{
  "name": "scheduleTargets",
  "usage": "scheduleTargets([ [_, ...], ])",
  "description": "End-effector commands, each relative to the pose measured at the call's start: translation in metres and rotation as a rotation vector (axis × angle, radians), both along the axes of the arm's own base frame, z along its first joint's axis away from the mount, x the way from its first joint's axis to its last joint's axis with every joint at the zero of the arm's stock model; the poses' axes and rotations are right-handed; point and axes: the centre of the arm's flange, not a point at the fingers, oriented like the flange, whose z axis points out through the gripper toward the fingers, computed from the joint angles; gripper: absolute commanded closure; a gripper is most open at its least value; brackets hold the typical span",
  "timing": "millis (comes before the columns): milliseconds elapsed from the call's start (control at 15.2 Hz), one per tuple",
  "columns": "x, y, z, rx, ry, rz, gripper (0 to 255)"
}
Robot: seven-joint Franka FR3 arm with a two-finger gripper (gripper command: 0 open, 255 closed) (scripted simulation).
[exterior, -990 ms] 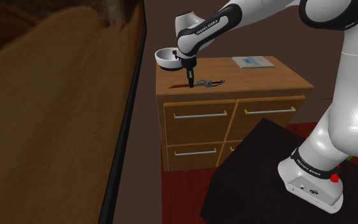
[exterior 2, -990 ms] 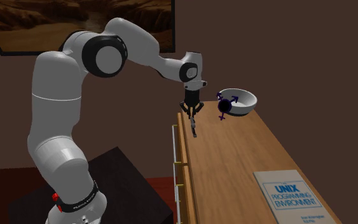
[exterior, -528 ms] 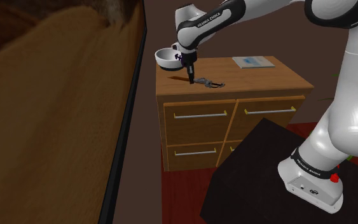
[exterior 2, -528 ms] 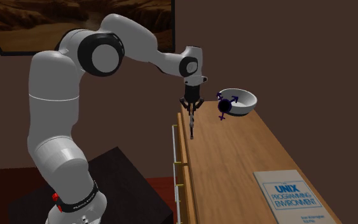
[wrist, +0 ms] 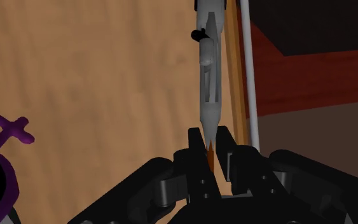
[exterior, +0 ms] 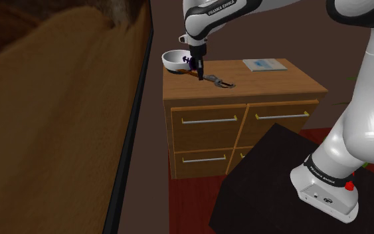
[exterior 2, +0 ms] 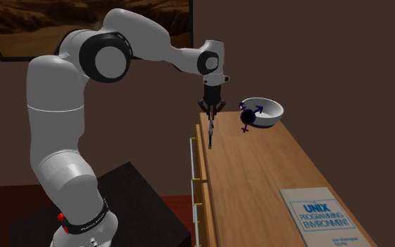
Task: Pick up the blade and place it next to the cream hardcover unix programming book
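Wrist view: the black gripper is clenched on the middle of the blade, where its grey part meets the orange-brown one, its fingers pressing the metal from both sides while the grey part runs straight away from them. In the shoulder view we see the gripper carrying the blade just above the wooden dresser, near its front edge and close to the white bowl. In the second exterior view the bowl shows a plain white interior and a dark purple figure at its wall. The dresser's drawers are shut. The cream book lies well apart from the blade.
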Motion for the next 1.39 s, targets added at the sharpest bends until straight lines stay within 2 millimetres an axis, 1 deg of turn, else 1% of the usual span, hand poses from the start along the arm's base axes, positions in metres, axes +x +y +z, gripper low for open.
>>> scheduleTargets([
  [0,0.001,-0.001,0.011,0.000,0.001,0.000,255],
  [462,0.001,-0.001,0.048,0.000,0.001,0.000,255],
  [528,0.001,-0.001,0.049,0.000,0.001,0.000,255],
  [1320,0.031,-0.156,0.035,0.000,0.001,0.000,255],
])
